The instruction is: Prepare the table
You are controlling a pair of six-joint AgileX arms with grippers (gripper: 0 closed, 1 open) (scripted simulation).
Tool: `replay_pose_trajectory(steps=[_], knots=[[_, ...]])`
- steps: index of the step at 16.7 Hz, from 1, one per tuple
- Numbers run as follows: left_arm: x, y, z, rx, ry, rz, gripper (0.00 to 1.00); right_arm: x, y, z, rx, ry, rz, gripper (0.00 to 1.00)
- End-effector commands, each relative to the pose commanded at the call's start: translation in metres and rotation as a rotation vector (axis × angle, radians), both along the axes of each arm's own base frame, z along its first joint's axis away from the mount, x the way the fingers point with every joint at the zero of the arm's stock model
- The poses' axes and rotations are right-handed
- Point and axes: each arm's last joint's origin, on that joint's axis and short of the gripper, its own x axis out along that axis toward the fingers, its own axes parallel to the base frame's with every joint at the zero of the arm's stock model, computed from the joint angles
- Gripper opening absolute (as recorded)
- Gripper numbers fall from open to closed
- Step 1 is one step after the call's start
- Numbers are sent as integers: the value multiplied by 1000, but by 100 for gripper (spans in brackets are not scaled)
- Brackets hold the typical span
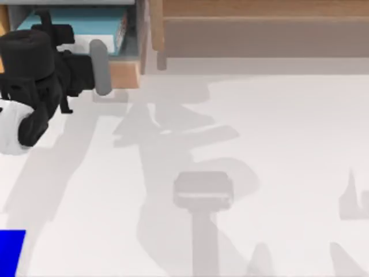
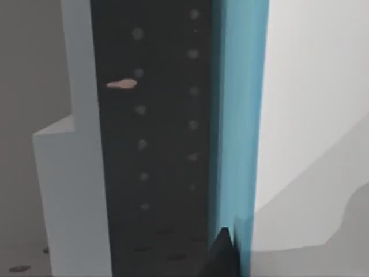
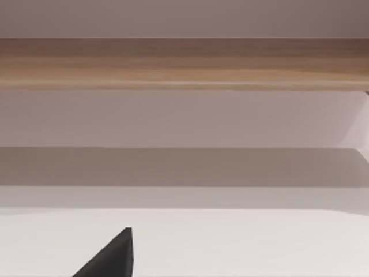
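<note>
Worktop (image 1: 259, 144): broad, plain white surface across most of the top view, crossed by grey shadows; nothing rests on its open middle.
Shelf (image 1: 259, 29): long light-brown wooden shelf along the far edge, right of centre; it is also seen in the right wrist view (image 3: 184, 63) as a wooden band above the white surface.
Box (image 1: 124, 72): grey-lined, light-wood front, standing open at the far left corner just beside the shelf's left end; a blue, book-like thing (image 1: 75, 23) lies inside it.
Blue patch (image 1: 11, 254): a flat blue shape at the near left corner of the top view; what it is I cannot tell.
Left arm (image 1: 40, 75): black, reaching over the box front at the far left.
Left end effector (image 2: 225, 254): one dark fingertip is close against a blue-edged, dark, dotted panel; spread or pressed together, I cannot tell.
Right end effector (image 3: 109, 257): one dark fingertip above bare worktop, facing the shelf; likely parked.
Step in hand: seemingly reaching into the box for the blue thing, early in the task.
Next move: probably needs a firm hold on that thing, then a clean lift over the box front onto the worktop.
</note>
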Motion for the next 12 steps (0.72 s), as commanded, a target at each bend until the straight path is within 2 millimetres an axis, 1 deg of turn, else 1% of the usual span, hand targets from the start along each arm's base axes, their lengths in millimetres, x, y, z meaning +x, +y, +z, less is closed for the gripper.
replay_pose_trajectory(steps=[7,8,12], knots=[[0,0,0,0,0,0,98,0,0,0,0,0,0,100],[0,0,0,0,0,0,100,0,0,0,0,0,0,100],[0,0,0,0,0,0,100,0,0,0,0,0,0,100]])
